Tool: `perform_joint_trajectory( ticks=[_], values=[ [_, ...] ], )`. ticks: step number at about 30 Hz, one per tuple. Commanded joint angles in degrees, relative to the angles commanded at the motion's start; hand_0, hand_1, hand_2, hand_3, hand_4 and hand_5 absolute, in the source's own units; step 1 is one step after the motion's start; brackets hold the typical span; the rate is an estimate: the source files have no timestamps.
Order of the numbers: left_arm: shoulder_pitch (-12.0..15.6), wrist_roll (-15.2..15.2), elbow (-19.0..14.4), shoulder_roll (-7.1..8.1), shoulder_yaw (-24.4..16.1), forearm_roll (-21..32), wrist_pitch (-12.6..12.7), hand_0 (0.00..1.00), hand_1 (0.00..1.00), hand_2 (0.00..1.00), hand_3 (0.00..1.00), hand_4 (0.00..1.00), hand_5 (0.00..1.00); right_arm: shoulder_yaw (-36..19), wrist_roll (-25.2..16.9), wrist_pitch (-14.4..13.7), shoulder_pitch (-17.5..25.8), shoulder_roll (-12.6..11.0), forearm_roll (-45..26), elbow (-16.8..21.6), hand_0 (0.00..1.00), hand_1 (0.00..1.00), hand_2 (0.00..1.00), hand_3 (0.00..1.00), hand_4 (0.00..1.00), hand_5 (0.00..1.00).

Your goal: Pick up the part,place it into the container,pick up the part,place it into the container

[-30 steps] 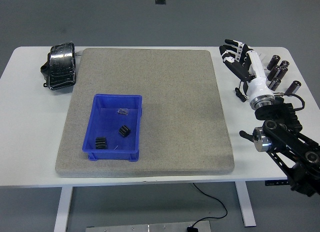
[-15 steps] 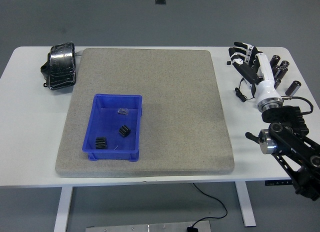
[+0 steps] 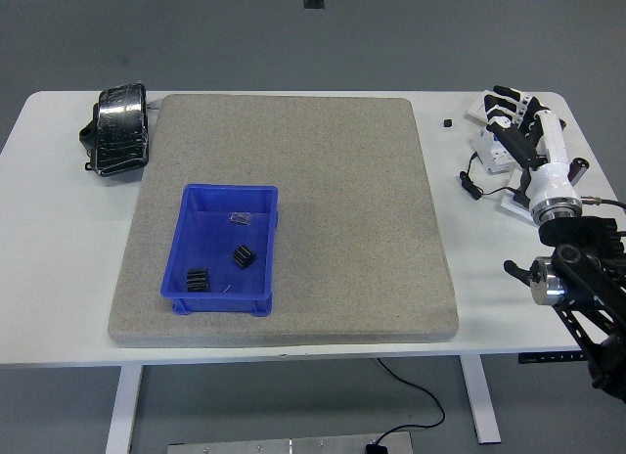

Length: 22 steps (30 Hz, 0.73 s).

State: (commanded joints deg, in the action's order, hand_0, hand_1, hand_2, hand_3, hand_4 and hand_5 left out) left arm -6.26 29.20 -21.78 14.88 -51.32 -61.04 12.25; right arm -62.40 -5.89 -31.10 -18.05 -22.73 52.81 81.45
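A blue container [image 3: 231, 189] sits on the left part of the grey mat [image 3: 342, 180]. Two black gear-like parts [image 3: 244, 256] [image 3: 198, 278] and a small dark piece [image 3: 240, 218] lie inside it. My right hand [image 3: 509, 112] is at the table's far right, over the spot where dark cylindrical parts stand. Its fingers are spread and hold nothing. The hand and forearm hide most of those parts; one cylinder [image 3: 579, 165] shows beside the wrist. A tiny black piece [image 3: 447, 123] lies on the table left of the hand.
A black wrapped bundle [image 3: 119, 129] lies at the table's far left corner. A thin black cable [image 3: 474, 185] and white holders [image 3: 495, 153] lie to the left of my right hand and wrist, partly under the hand. My right arm's elbow joint [image 3: 548, 283] hangs past the table's right front.
My right hand has moved to the right and slightly nearer, from beside the mat's edge to over the cylinders at the far right. The container and its parts have not moved.
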Motion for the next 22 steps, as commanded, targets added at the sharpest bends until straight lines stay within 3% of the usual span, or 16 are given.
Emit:
perform_joint_trajectory(
  ticks=[15, 22],
  values=[
    [0.7, -0.3, 0.3, -0.41, 1.1, 1.2, -0.2, 0.66, 0.64, 0.586, 0.556, 0.633, 0.627, -3.1, -1.1, 4.0, 1.7, 0.3, -2.0, 0.8, 0.71, 0.732, 0.732, 0.708, 0.679, 0.402],
    [0.4, -1.7, 1.0, -1.29, 3.6, 4.2, 0.4, 0.661, 0.641, 0.585, 0.558, 0.634, 0.625, -2.4, -1.3, 6.0, 1.2, -2.9, -4.3, 2.0, 0.713, 0.733, 0.732, 0.709, 0.68, 0.404]
  ],
)
